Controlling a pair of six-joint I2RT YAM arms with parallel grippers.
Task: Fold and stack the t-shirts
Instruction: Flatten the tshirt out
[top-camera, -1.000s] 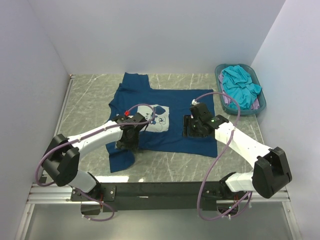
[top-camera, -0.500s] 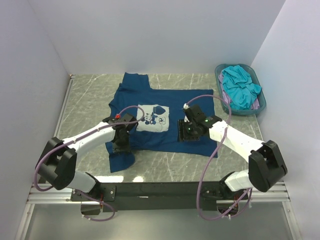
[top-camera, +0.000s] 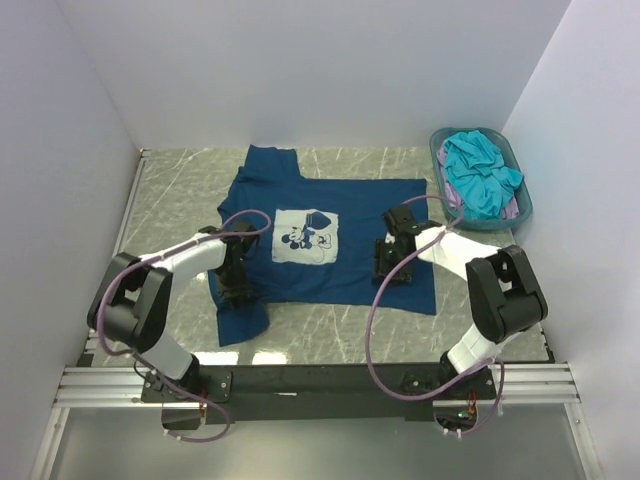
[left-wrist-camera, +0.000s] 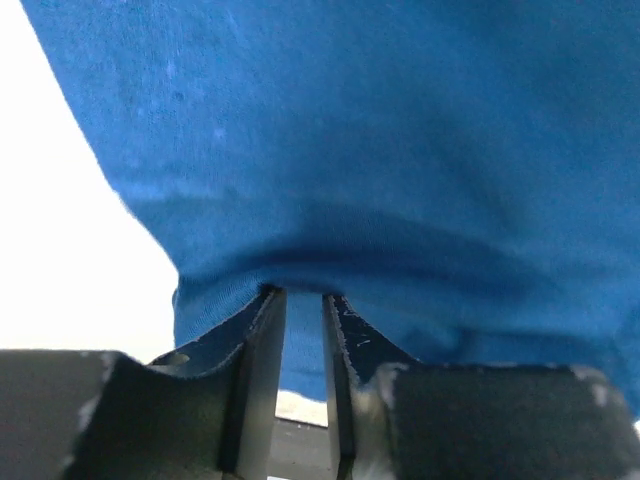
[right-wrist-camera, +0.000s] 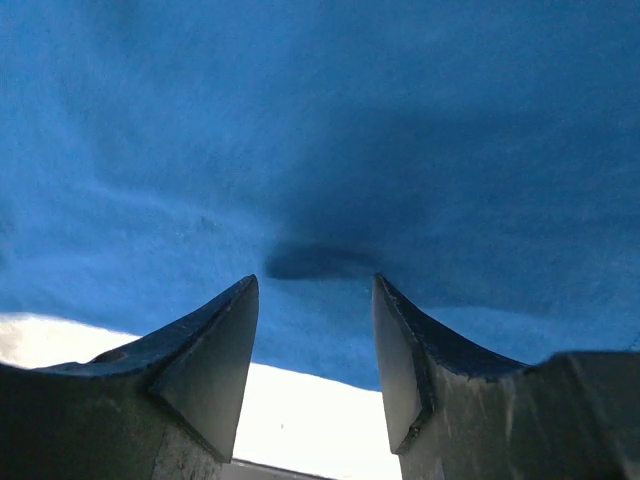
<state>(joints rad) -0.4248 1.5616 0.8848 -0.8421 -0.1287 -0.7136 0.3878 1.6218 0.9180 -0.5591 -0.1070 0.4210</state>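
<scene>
Navy tee: spread flat on the table, long axis running left to right, collar left, hem right.
Left gripper: jaws drawn to a narrow slit; a ridge of the tee is gathered and pinched at the tips.
Right gripper: jaws apart, tips pressed on the cloth, a small pucker between them, nothing clamped.
Near side edge: just behind both sets of tips, on the wrist side.
Nearer arm: left to the collar end, right to the hem end.
Judged next: right pinch needed before any lift.
</scene>
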